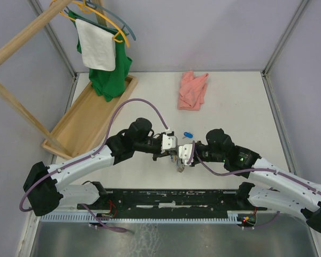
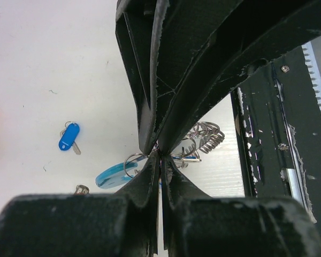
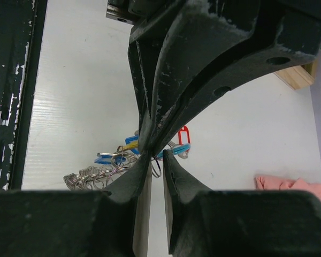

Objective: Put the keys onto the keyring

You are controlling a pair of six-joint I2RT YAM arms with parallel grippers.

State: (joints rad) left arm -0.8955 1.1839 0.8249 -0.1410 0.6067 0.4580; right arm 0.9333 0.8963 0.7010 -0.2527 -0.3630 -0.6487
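Left gripper (image 2: 159,155): jaws together, clamped on a ring of the keyring (image 2: 203,138). The keyring hangs over the middle of the table (image 1: 246,107), toward its near edge, between both grippers. Its long axis runs from silvery coil to red tag (image 3: 184,134). Right gripper (image 3: 155,155): jaws nearly together; grip cannot be told. Red, yellow and blue tags appear already bunched on. One blue key (image 2: 69,136) lies loose just beyond, roughly parallel to the near edge, apparently still to thread.

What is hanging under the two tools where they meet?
The keyring with its light-blue tag hangs there, with keys bearing red, yellow and blue tags. The left tool is shut on one of its rings. The fingers of the right tool hide what it touches.
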